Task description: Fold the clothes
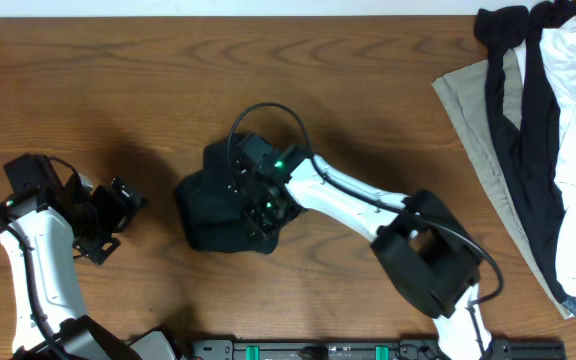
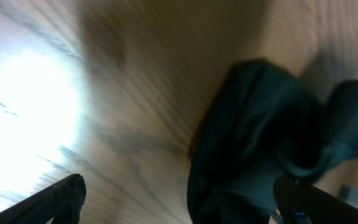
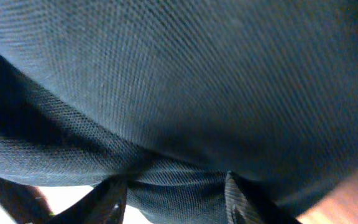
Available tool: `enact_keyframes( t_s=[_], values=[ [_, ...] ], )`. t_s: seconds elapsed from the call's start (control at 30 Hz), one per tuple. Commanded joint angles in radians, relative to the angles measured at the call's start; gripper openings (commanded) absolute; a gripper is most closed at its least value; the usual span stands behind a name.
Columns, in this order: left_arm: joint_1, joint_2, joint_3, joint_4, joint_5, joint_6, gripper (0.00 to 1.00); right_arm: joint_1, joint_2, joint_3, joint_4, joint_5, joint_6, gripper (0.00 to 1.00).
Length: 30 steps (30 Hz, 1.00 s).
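Wooden table [image 1: 118, 80] bears bunched black T-shirt [image 1: 208, 205]; right gripper [image 1: 260, 215] on it.

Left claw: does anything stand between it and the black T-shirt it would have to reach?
Nothing visible does. Only bare table lies between the open left claw and the bunched black T-shirt. The right claw sits on the shirt's far part, out of the left claw's path.

Left gripper [image 1: 108, 215] wide open; right gripper [image 1: 258, 212] low, near mid-table.
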Motion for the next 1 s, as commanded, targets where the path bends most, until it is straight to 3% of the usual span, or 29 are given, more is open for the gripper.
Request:
enact_keyframes(
  t_s=[0.0,0.13,0.37,0.6,0.97],
  values=[
    [-0.003,-0.005,0.003,-0.002,0.087,0.050,0.98,-0.022,-0.106,-0.013,-0.001,0.121,-0.034,0.54],
    [-0.029,-0.005,0.003,-0.002,0.124,0.066,0.98,-0.035,-0.223,-0.013,-0.007,0.121,-0.034,0.59],
    [-0.137,0.000,-0.008,0.002,0.127,0.054,0.98,-0.071,-0.376,-0.013,-0.017,0.121,-0.034,0.61],
    [-0.181,0.036,-0.101,0.102,0.104,-0.076,0.98,-0.090,-0.403,-0.014,-0.071,0.121,-0.034,0.61],
    [-0.290,0.199,-0.177,0.257,0.112,-0.075,0.98,-0.090,-0.403,-0.014,-0.088,0.125,-0.034,0.61]
  ],
)
